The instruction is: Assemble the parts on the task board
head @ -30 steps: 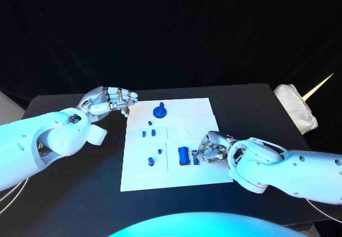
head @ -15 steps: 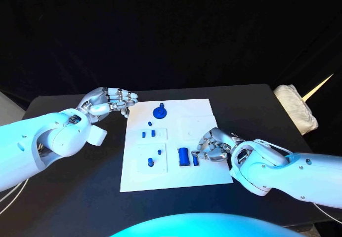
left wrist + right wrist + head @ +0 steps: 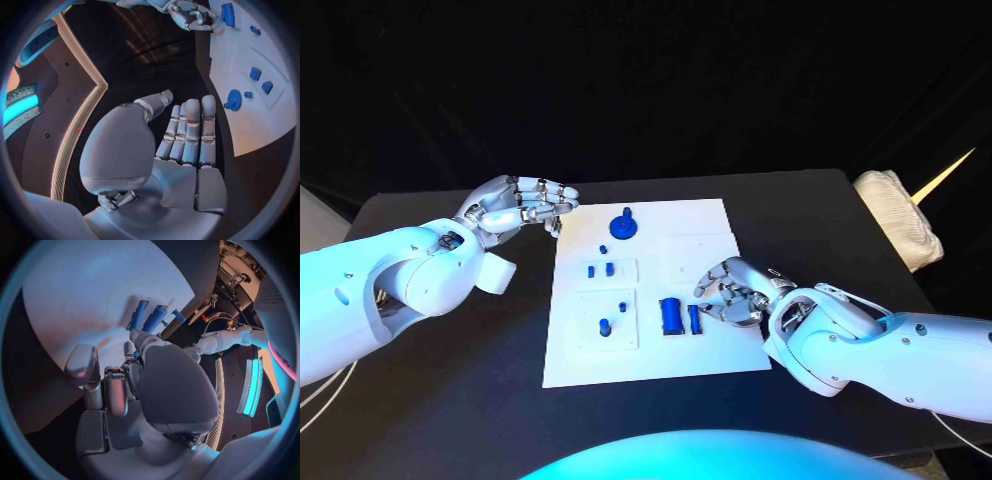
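Hovering over the white board, the right hand now sits about as high as a second ago, its fingers curled with nothing visibly in them. Two blue parts lie side by side on the board just beside it, apparently released. The left hand stays at the board's far corner, fingers loosely bent, holding nothing.

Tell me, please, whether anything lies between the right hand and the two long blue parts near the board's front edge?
Nothing visible does. In the head view the right hand hovers just beside the two long blue parts, which lie side by side on the task board; only bare white board shows between them. The right wrist view shows the thumb tip right at the nearest blue part.
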`<state>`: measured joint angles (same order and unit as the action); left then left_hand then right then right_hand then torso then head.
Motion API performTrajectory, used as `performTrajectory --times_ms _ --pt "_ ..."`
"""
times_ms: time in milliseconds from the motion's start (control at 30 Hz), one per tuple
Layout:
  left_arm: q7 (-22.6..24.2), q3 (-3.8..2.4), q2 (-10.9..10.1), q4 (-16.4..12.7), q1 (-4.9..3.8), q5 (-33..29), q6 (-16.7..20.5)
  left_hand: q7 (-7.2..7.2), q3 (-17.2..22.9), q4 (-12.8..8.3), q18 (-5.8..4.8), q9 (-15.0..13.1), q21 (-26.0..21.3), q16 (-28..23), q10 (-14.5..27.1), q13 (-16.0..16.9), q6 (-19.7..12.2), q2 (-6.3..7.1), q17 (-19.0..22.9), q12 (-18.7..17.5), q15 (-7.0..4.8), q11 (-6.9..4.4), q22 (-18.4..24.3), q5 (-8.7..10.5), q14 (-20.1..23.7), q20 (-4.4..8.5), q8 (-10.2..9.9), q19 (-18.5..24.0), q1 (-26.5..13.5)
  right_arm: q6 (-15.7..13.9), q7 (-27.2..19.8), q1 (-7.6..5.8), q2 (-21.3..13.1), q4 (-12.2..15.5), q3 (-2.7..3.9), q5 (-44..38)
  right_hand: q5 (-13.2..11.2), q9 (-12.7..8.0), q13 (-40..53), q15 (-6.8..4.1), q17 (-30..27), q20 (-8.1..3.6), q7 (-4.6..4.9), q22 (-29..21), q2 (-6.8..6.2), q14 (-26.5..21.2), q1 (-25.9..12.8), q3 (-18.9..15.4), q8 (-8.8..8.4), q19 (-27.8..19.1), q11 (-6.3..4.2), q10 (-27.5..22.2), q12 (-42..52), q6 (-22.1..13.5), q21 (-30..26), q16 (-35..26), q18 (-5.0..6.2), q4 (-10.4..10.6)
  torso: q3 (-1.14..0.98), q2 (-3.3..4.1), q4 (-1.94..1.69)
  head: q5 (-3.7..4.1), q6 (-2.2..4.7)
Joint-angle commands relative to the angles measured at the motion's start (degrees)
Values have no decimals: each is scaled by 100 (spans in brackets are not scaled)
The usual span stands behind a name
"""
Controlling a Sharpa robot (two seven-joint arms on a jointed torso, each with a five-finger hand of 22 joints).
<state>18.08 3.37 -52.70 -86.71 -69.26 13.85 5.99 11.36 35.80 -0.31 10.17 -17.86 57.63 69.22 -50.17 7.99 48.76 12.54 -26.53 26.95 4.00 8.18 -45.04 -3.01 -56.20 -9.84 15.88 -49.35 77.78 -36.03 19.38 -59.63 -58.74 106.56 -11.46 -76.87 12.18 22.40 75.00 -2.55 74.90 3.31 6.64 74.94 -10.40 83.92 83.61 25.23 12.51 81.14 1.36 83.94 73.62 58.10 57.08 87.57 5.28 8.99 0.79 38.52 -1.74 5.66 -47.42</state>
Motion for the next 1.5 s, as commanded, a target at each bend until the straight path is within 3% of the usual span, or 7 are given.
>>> performTrajectory --times_ms 33,367,1100,1233,1500 --pt "25 -3 2 -7 -1 14 -87 18 -9 14 41 -8 -27 -7 27 7 16 -71 10 25 14 6 6 -16 20 7 19 -39 -4 268 -441 33 25 -22 -1 -96 -28 -25 611 8 989 16 -10 213 28 498 55 270 -18 15 17 16 36 123 52 36 22 -118 3 0 -12 -9 -13" --pt "16 -3 -9 -9 -1 15 -77 17 4 14 42 -8 -28 -7 30 7 14 -89 11 29 12 5 6 -17 21 8 19 -42 7 501 -451 64 53 -53 -2 -136 -90 -25 619 -25 1042 -9 -59 306 46 508 -221 671 35 21 -17 59 84 340 136 58 13 -365 7 1 -3 -27 -33" --pt "-9 -3 -20 -16 -1 18 -71 17 27 2 43 -8 -26 -7 37 6 12 -106 13 35 9 4 5 -17 23 11 19 -46 35 561 -230 77 134 -150 -2 -268 -233 85 604 -73 1069 -42 -154 351 180 513 -566 796 203 29 -92 85 80 438 154 68 11 -483 5 2 -2 -35 -71" --pt "-10 -3 -21 -16 -1 20 -69 17 27 2 43 -8 -26 -7 37 6 12 -106 13 35 9 4 5 -17 23 11 19 -46 35 474 -236 78 130 -147 -1 -278 -239 85 589 -74 1037 -46 -141 336 134 506 -685 797 181 14 -87 73 54 339 95 54 18 -488 3 -3 0 -36 -69" --pt "-9 -3 -22 -12 -1 22 -67 17 27 2 43 -8 -26 -7 37 6 12 -106 13 35 9 4 5 -17 23 11 19 -46 35 327 -354 78 97 -100 -1 -231 13 5 577 -14 1014 -7 -52 323 -89 501 -989 835 33 2 -15 40 25 128 18 43 21 -460 3 -3 1 -35 -63"
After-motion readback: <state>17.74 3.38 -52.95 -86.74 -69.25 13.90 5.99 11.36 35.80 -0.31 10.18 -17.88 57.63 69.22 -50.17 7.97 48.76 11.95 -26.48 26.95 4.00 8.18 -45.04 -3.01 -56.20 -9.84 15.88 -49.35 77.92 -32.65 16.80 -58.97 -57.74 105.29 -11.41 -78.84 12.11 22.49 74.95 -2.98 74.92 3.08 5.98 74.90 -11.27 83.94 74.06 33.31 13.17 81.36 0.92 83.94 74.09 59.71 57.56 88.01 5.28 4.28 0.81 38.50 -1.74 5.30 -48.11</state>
